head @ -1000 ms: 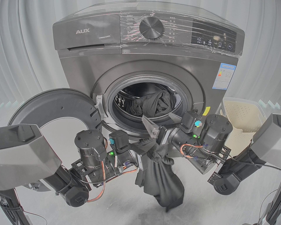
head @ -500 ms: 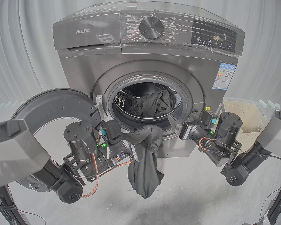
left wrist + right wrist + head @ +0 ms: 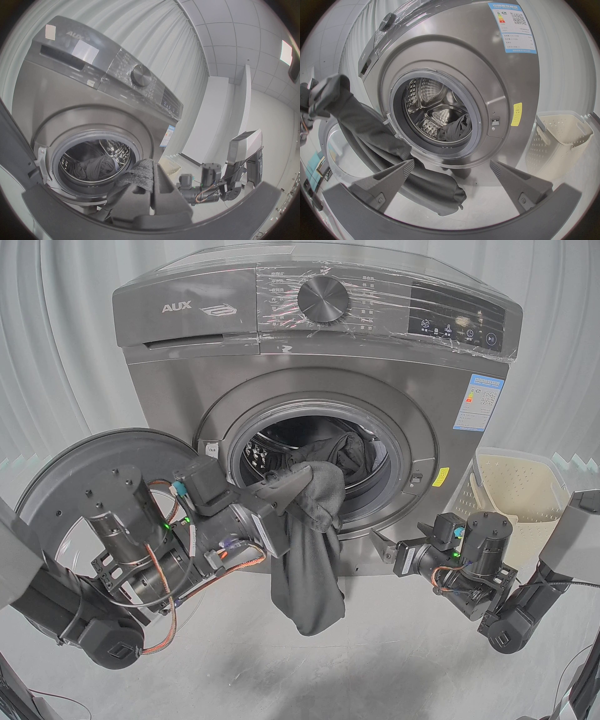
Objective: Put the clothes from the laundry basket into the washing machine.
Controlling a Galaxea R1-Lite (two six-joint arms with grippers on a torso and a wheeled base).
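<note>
The left tool (image 3: 299,482) is clenched on a dark grey fabric garment (image 3: 309,577) at the mouth of the grey metal front-loading washing machine (image 3: 325,374), the cloth hanging down toward the floor (image 3: 406,665). More dark crumpled clothes (image 3: 350,449) lie inside the drum (image 3: 257,455). The right tool (image 3: 379,542), released with jaws spread, hovers low on the right, near the cream perforated plastic laundry basket (image 3: 531,490) standing right of the machine

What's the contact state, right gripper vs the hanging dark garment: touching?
Apart. The head view shows the machine's grey front between the right gripper and the dark garment, which hangs from the shut left gripper.
</note>
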